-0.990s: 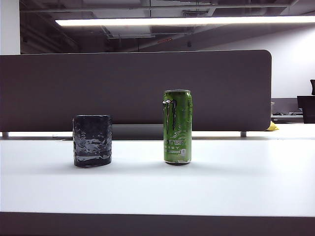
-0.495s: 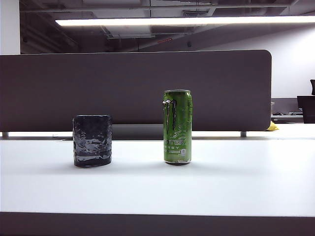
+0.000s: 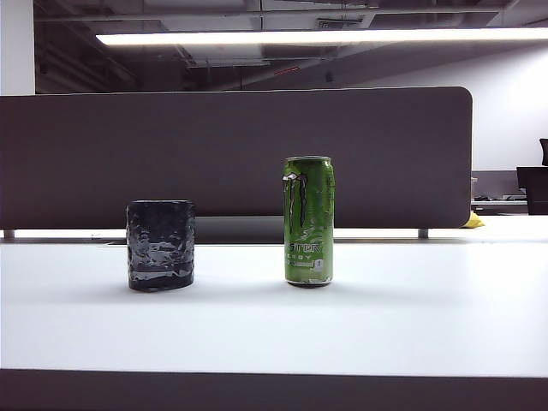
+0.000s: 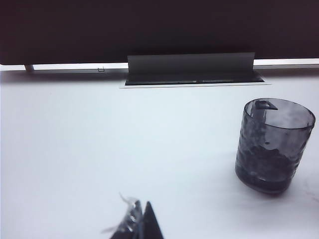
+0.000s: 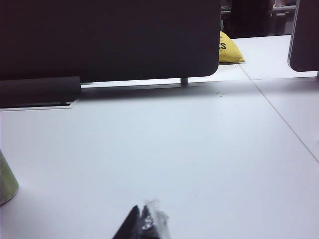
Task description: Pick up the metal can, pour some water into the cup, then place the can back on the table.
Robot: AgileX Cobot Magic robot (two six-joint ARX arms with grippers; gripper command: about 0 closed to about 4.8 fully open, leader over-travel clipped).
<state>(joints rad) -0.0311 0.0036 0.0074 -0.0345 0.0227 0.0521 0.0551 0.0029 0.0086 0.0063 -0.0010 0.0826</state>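
The tall green metal can (image 3: 309, 221) stands upright on the white table (image 3: 274, 325), right of centre. The short dark crinkled cup (image 3: 161, 245) stands upright to its left. Neither arm shows in the exterior view. In the left wrist view the cup (image 4: 273, 145) sits well off to one side of my left gripper (image 4: 141, 206), whose dark fingertips are pressed together over bare table, holding nothing. In the right wrist view only a sliver of the can (image 5: 7, 181) shows at the frame's edge, far from my right gripper (image 5: 142, 211), which is shut with nothing in it.
A dark grey partition panel (image 3: 235, 158) runs along the back of the table. A raised cable flap (image 4: 192, 69) sits at its base. A yellow object (image 5: 228, 49) lies beyond the panel's right end. A seam (image 5: 284, 119) crosses the tabletop on the right.
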